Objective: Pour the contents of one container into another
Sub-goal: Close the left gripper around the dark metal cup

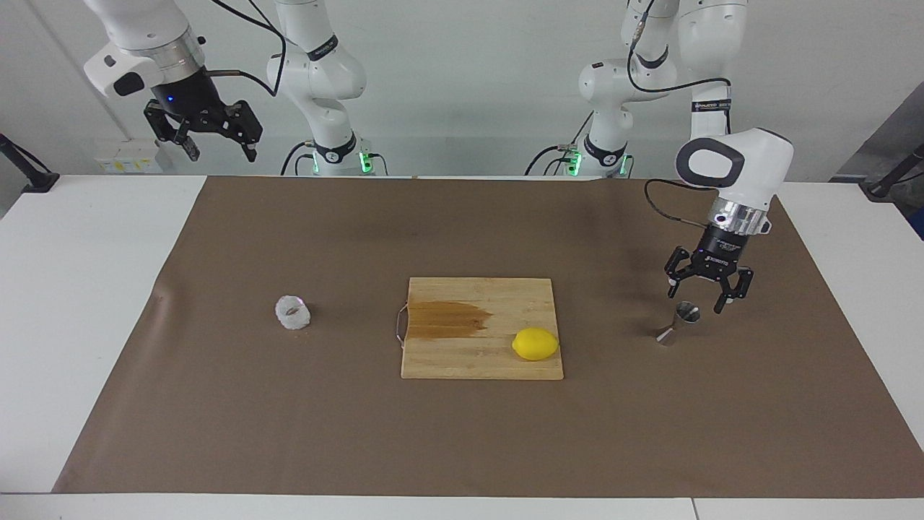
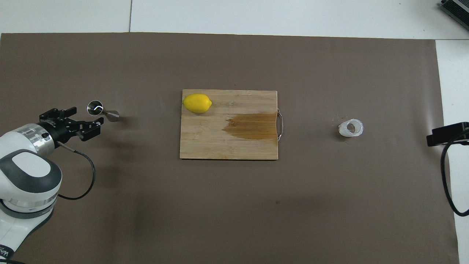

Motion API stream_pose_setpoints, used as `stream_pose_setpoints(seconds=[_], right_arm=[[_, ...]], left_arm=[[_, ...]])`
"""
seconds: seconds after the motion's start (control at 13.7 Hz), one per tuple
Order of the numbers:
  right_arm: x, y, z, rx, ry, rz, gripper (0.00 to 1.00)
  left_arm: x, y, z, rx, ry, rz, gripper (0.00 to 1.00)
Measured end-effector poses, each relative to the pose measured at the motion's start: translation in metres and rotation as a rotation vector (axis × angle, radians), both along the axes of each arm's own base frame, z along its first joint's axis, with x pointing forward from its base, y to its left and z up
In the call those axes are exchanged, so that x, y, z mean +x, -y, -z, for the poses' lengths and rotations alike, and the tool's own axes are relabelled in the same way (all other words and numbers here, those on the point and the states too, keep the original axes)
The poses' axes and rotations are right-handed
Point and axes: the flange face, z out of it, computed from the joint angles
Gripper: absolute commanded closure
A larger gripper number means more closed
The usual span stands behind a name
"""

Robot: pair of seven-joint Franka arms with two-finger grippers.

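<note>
Two high, distant cameras face each other, sharing the table (image 1: 86, 289).

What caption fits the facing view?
Open left gripper over jigger; right gripper waits; cup untouched.

The left gripper (image 1: 696, 302) hangs just over the jigger (image 1: 678, 323), at the left arm's end of the bench (image 1: 86, 303). From it toward the right arm's end come the lemon (image 1: 535, 344) on the board (image 1: 482, 361), then the cup (image 1: 293, 313). The right gripper (image 1: 220, 148) waits off the bench.
</note>
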Motion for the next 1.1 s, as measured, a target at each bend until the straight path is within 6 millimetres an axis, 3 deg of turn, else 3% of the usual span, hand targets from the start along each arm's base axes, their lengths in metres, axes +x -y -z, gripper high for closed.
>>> stream_pose_setpoints(seconds=[0.29, 1.1], right_arm=[[0.000, 0.000, 0.000, 0.000, 0.000, 0.000, 0.00], [0.000, 0.000, 0.000, 0.000, 0.000, 0.000, 0.00]], left_arm=[[0.000, 0.017, 0.000, -0.020, 0.016, -0.021, 0.00], [0.008, 0.022, 0.007, -0.009, 0.020, -0.033, 0.00]])
